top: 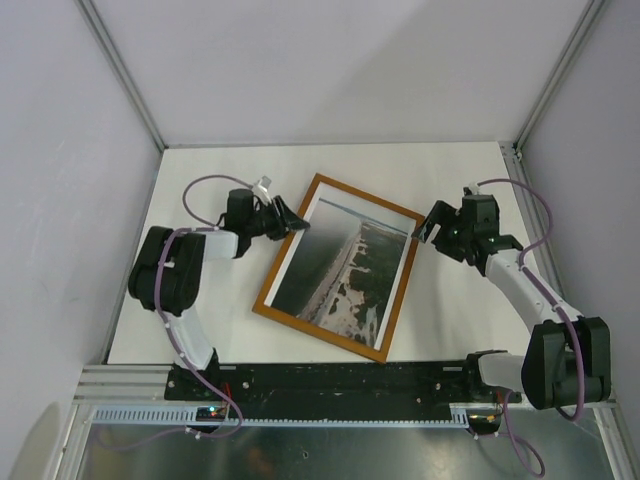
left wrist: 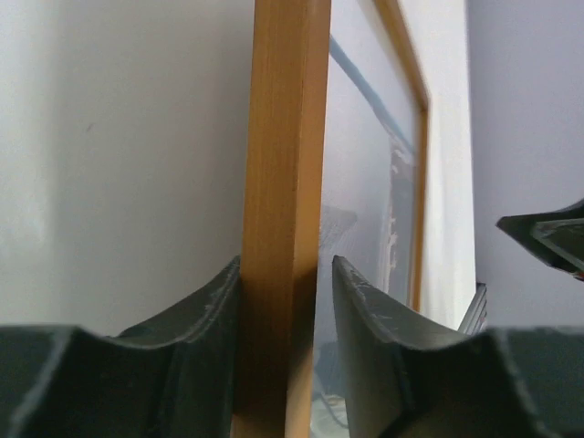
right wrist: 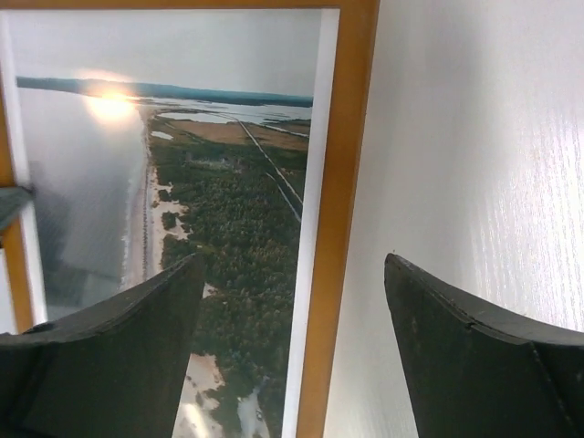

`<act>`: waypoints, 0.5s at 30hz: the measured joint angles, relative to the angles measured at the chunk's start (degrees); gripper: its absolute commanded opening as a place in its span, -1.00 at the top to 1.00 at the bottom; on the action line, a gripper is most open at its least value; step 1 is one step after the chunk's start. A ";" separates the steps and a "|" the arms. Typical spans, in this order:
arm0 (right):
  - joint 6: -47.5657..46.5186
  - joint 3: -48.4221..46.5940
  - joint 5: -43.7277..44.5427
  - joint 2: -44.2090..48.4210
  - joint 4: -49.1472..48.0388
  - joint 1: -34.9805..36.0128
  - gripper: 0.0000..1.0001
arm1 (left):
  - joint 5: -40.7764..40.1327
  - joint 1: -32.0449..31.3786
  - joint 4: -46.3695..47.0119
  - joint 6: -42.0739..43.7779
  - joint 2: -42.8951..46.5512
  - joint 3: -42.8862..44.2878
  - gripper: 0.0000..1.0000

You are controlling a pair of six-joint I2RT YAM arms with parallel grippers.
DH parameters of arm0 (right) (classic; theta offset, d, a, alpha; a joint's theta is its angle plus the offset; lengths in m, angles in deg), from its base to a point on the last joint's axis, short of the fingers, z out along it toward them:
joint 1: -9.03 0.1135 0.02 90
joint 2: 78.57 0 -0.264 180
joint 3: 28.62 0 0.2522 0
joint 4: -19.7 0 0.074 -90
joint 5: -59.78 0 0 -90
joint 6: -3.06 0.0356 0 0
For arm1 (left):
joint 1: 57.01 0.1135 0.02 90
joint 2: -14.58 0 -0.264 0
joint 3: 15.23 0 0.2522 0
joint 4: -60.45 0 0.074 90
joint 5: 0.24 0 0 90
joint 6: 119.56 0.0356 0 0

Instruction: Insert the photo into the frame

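Observation:
The frame lies tilted on the white table with the photo inside it. My left gripper is at the frame's left rail near the far corner. In the left wrist view the rail stands between its fingers: the left finger touches it and a narrow gap shows at the right finger, so the left gripper is open. My right gripper is open over the frame's right rail near the far right corner, one finger above the photo, the other above bare table.
The white table is bounded by grey walls at the back and sides, with aluminium posts in the far corners. A black rail with the arm bases runs along the near edge.

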 measured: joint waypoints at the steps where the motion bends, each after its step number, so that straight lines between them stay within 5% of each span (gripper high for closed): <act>1: 0.02 0.28 -0.02 0.00 -0.13 -0.13 -0.72 | 0.02 0.00 0.59 0.09 -1.16 -0.79 -0.08; 10: 1.14 7.69 -0.31 0.02 -4.17 -0.48 -0.77 | 1.84 0.20 5.49 -0.02 -6.49 -2.91 -0.58; 15: 2.60 11.41 -0.28 0.02 -6.47 -0.48 -0.77 | 1.97 0.22 6.97 -0.44 -6.60 -2.99 -0.67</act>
